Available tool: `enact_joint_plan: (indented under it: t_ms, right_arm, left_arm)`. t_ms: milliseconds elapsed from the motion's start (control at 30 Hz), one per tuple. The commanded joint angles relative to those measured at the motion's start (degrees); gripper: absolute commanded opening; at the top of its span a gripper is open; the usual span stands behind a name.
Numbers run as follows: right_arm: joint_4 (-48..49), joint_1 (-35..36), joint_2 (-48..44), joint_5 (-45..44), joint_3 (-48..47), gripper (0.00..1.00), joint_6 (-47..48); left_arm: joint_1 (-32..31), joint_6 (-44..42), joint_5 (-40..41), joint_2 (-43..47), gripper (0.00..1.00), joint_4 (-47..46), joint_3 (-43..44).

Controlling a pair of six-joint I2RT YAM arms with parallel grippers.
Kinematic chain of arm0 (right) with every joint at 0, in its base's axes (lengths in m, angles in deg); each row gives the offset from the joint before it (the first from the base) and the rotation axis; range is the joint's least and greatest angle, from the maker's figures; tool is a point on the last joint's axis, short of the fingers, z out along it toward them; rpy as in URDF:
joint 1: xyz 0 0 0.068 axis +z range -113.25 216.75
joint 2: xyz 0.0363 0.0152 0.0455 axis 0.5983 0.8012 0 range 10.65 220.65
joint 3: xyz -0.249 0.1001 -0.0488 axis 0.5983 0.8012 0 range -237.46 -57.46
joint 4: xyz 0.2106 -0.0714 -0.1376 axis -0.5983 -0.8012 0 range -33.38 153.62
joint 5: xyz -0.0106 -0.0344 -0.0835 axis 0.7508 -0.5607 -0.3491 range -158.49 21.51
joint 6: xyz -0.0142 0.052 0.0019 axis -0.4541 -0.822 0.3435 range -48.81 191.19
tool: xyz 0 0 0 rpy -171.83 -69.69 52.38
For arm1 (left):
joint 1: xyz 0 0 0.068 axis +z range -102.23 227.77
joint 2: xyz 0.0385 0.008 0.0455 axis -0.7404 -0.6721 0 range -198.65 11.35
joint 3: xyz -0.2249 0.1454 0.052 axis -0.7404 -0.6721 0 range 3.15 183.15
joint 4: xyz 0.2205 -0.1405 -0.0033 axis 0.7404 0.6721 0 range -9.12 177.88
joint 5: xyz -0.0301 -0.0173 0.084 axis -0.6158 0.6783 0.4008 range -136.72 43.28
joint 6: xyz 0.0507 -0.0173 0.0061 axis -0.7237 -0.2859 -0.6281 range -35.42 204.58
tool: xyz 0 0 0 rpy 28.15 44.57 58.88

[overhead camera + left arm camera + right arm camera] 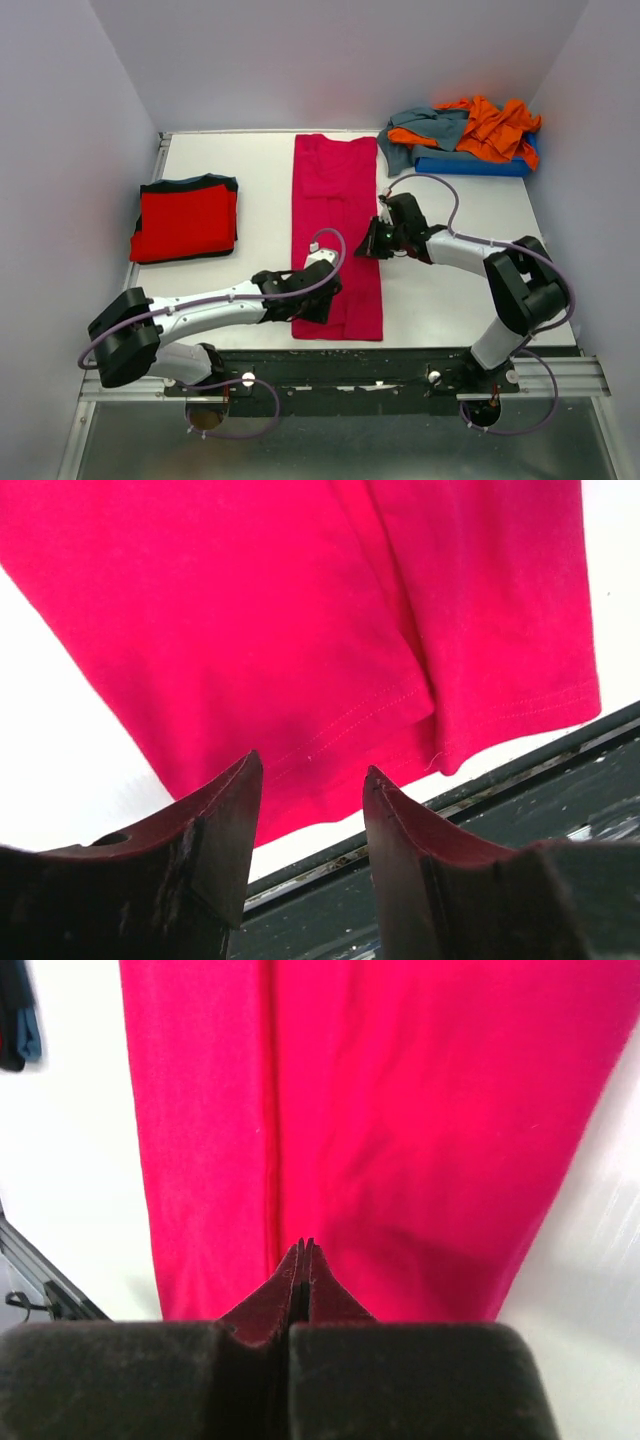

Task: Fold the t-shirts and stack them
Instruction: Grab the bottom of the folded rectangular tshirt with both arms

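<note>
At the front edge of the table (440,300) the magenta-pink t-shirt (335,220) is lying flat, bare surface flanking it; left gripper (310,780) is hovering spread, right gripper (303,1245) pressing together

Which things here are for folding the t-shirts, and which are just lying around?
For the job:
magenta-pink t-shirt, a long strip in the middle
folded red t-shirt, on the left
orange t-shirt and grey-teal t-shirt, heaped at the back right
left gripper, open
right gripper, shut

Just lying about:
blue plastic tray, under that heap
</note>
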Motion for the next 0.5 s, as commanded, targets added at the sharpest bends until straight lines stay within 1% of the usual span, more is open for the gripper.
enact_joint_plan:
  t_ms: [0,133,367,467]
  right_arm:
    - [8.14,-0.95,3.43,5.81,2.40,0.01,-1.03]
    - [12.19,-1.04,5.45,8.36,3.98,0.01,-2.35]
    - [12.55,-1.48,8.88,10.30,3.37,0.01,-3.76]
    - [12.46,-1.74,9.67,11.00,3.28,0.01,-4.11]
  left_arm:
    - [-2.70,-5.16,0.58,-2.99,0.56,-1.92,0.53]
    - [-5.78,-8.50,1.63,-5.97,0.56,-0.96,2.20]
    - [-8.60,-11.58,4.35,-12.91,0.55,3.08,6.59]
    - [-9.04,-11.84,6.02,-16.87,0.51,5.80,8.79]
